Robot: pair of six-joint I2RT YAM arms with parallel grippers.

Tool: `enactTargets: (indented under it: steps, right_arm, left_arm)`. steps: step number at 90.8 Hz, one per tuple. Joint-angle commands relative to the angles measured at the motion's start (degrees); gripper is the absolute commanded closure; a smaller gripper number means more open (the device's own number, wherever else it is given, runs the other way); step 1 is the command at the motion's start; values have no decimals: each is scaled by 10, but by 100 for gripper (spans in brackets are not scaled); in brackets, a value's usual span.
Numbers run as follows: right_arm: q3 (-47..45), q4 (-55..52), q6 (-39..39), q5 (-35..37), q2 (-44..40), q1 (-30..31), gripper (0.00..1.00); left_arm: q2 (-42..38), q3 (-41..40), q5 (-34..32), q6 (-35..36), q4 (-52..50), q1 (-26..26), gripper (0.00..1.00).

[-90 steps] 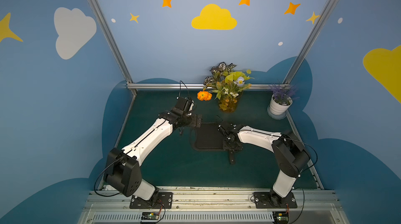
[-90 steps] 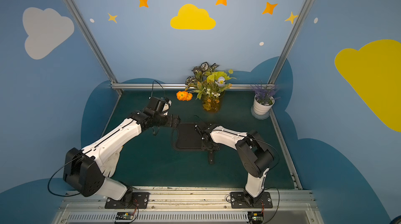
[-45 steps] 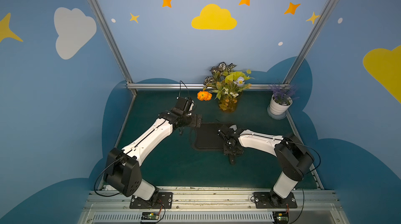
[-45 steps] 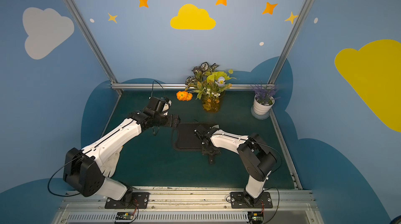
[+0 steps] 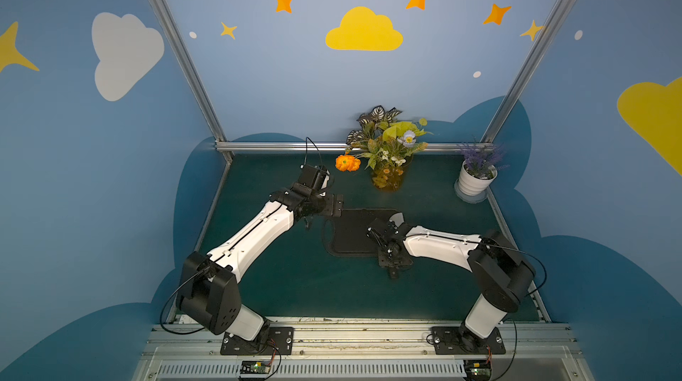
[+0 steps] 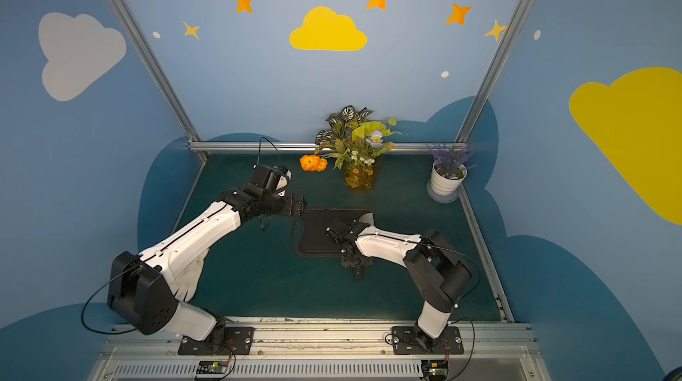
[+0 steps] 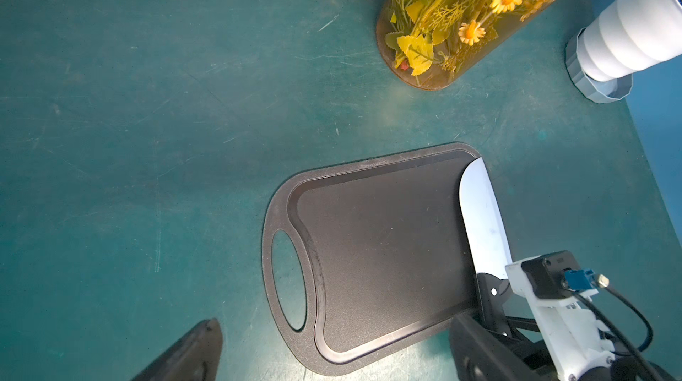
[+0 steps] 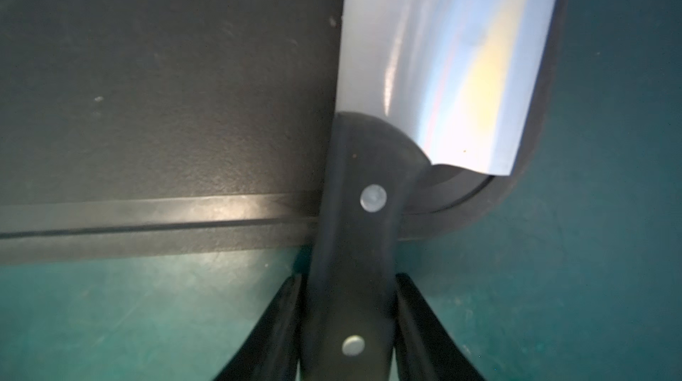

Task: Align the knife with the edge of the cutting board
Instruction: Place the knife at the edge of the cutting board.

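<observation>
Your right claw clamps the knife by its black handle; the blade lies flat along the end of the cutting board opposite its oval hole. Your left claw stands spread wide.

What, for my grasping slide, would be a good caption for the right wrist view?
The right gripper pinches the knife by its black handle, blade flat along the cutting board edge.

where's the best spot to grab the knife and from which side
Grip the black handle of the knife, coming from the robot's side. It overhangs the near edge of the cutting board above the mat, leaving room either side, while the blade lies flat on the board. The right gripper is closed across it there.
</observation>
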Motion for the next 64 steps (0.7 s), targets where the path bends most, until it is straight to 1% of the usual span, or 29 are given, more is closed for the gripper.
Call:
enactTargets:
  steps: [1,17,50,64]
  right_arm:
    - [-11,-7,12,11,-6,8,59]
    - [-12,-5,19,17,-1,16,62]
    - [-24,-4,27,30,-8,21,72]
    - [-32,-5,28,32,-17,22,73]
  left_arm:
    - [3,15,-4,5,-8,0,0]
    - [3,15,-7,6,-8,0,0]
    - [5,15,-10,8,-8,3,0]
    - [6,15,-14,10,-8,3,0]
